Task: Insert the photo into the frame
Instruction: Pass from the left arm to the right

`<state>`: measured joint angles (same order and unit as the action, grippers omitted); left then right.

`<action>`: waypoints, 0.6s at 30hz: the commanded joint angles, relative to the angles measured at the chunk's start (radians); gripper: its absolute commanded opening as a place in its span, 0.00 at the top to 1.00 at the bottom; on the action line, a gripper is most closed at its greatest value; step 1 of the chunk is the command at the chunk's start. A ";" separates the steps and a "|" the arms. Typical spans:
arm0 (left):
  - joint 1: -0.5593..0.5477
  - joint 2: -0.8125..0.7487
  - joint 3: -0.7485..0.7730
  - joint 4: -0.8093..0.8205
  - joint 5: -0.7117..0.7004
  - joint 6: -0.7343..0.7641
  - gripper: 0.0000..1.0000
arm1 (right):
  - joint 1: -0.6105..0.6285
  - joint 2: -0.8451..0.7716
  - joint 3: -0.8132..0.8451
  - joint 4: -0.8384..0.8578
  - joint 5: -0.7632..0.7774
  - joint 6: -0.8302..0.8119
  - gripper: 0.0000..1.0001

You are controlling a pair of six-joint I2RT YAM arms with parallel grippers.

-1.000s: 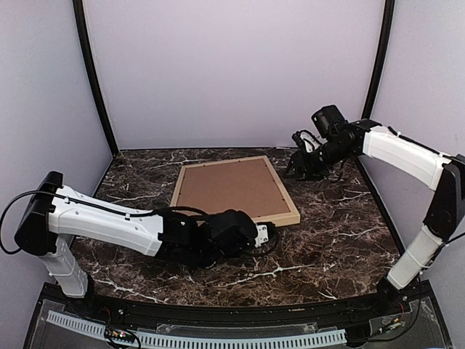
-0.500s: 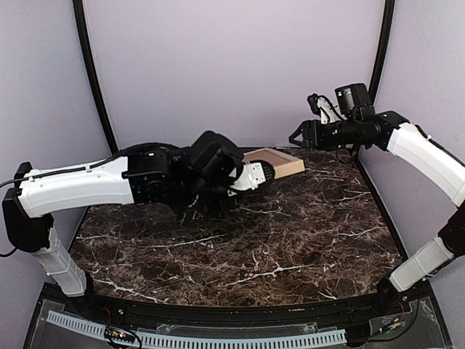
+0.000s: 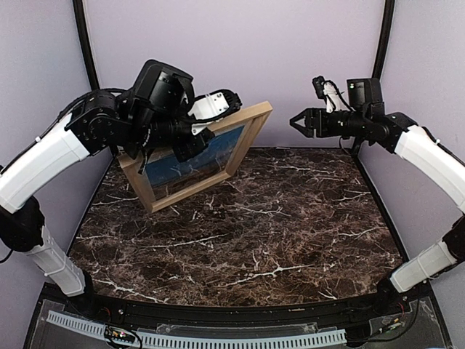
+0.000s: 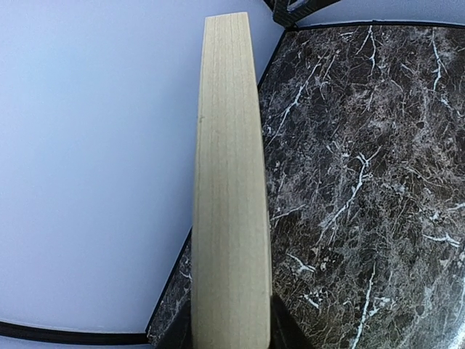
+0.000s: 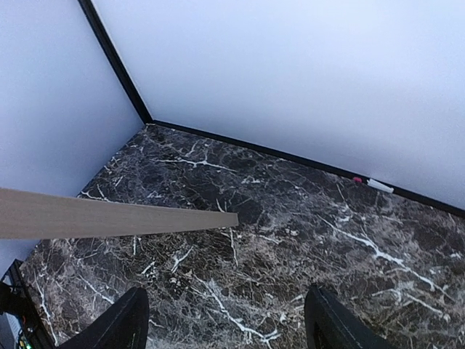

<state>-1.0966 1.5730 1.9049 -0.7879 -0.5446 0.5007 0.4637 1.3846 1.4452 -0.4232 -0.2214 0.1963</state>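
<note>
The dark marble table (image 3: 290, 233) lies bare beneath the action as the frame (image 3: 252, 138), a light wood rectangle, hangs in the air over its far-left part. It is tilted on edge, with its glazed face turned toward the near side. Its long axis slopes from a low left corner up to a high right corner. Inside the window shows the photo (image 3: 192, 163), blue sky over a pale strip, apparently seated in the frame rather than loose, though its edges cannot be checked from here.

The left claw (image 4: 231, 333) is clenched on the frame's upper rail. The wrist view looks straight along the wood edge running out from between its fingers. The right claw (image 3: 296, 122) stands released at the far right, jaws wide with nothing between them. It points left at the frame's high corner, near it but clearly apart.

The corner lies directly left of and slightly ahead of the right claw, making the right arm the free one best placed to steady or receive the frame.
</note>
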 commanded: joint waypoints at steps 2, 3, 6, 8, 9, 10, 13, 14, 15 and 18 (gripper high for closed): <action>0.034 -0.100 0.120 0.089 0.016 0.038 1.00 | -0.002 -0.007 -0.070 0.173 -0.173 -0.079 0.26; 0.037 -0.102 0.134 0.082 0.039 0.029 1.00 | -0.001 -0.005 -0.081 0.207 -0.202 -0.088 0.26; 0.054 -0.102 0.188 0.050 0.090 0.013 1.00 | 0.011 0.006 -0.103 0.266 -0.262 -0.133 0.24; 0.062 -0.097 0.231 0.028 0.135 0.001 1.00 | 0.018 0.016 -0.107 0.300 -0.282 -0.170 0.21; 0.065 -0.094 0.245 0.020 0.166 -0.009 1.00 | 0.021 0.025 -0.107 0.312 -0.293 -0.185 0.19; 0.070 -0.086 0.270 0.002 0.181 -0.013 1.00 | 0.022 0.034 -0.102 0.317 -0.304 -0.202 0.18; 0.075 -0.068 0.320 -0.037 0.236 -0.028 1.00 | 0.027 0.068 -0.058 0.306 -0.363 -0.274 0.06; 0.078 -0.061 0.344 -0.053 0.252 -0.034 1.00 | 0.030 0.081 -0.047 0.306 -0.378 -0.291 0.04; 0.081 -0.058 0.356 -0.059 0.281 -0.038 1.00 | 0.034 0.089 -0.035 0.306 -0.389 -0.310 0.02; 0.085 -0.058 0.385 -0.066 0.331 -0.047 1.00 | 0.046 0.105 -0.012 0.300 -0.432 -0.360 0.02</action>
<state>-1.0222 1.5696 2.1956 -0.9947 -0.2699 0.4374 0.4911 1.4742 1.3819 -0.1764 -0.5591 -0.0620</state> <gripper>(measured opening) 0.275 0.979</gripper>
